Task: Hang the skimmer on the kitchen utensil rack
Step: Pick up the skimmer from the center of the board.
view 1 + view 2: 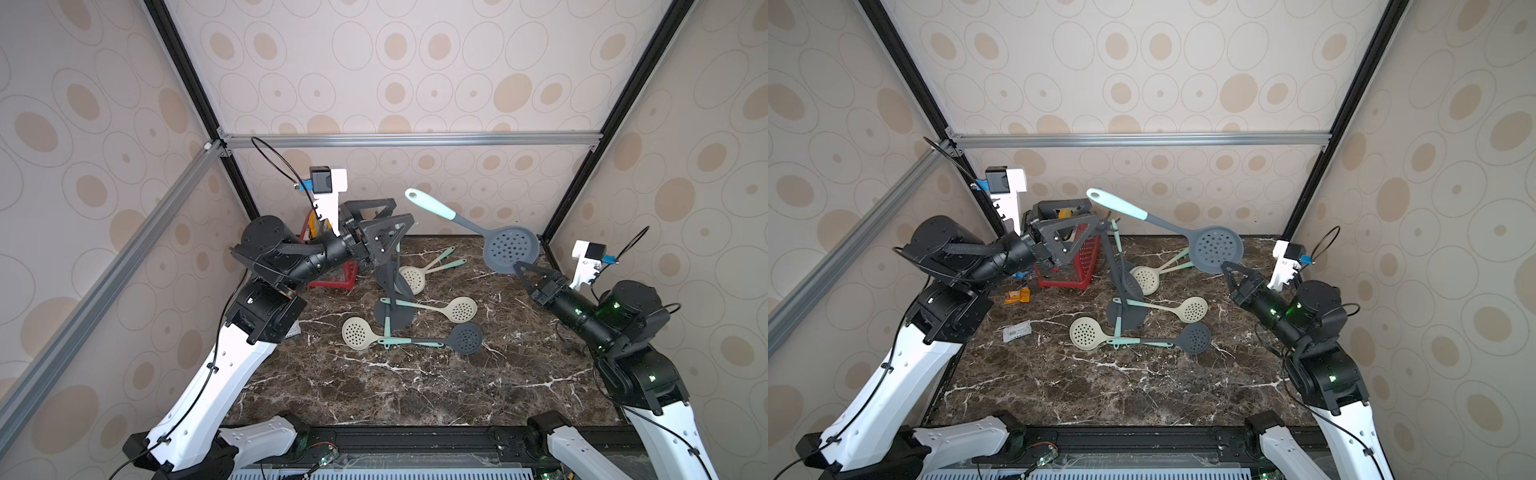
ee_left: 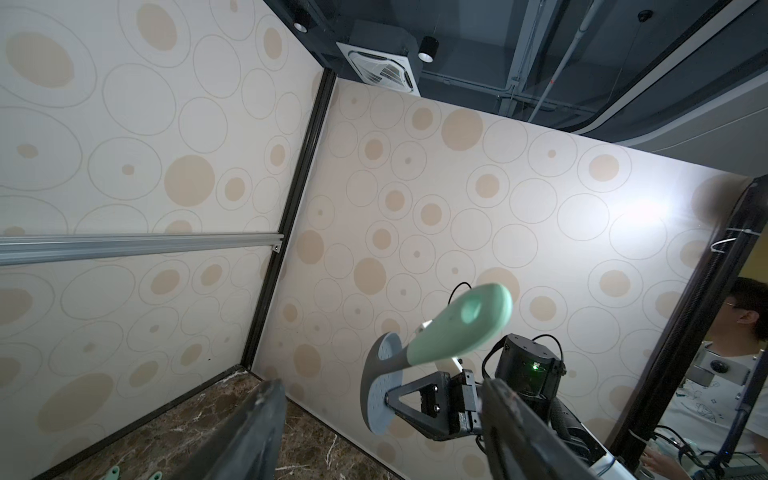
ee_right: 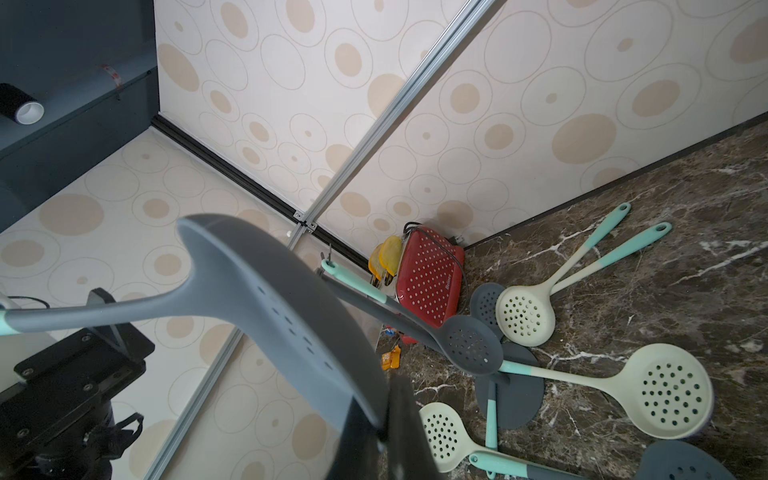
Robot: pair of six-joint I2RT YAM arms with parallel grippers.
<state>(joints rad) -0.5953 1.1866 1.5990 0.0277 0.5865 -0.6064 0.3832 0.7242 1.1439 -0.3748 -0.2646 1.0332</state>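
Raised above the tabletop (image 1: 415, 395), the grey skimmer (image 1: 512, 248) is gripped at its bowl's edge by the clenched right pincer (image 1: 518, 267), its teal handle pointed toward the rack (image 1: 392, 272) standing mid-tabletop. The left pincer (image 1: 401, 210) is held released near the rack's top.

2 top views: high up, facing down on whole table (image 1: 415, 395), near-identical. Both wrist cams: close-in, angled up at walls (image 2: 166, 166); both share skimmer (image 2: 457, 328).
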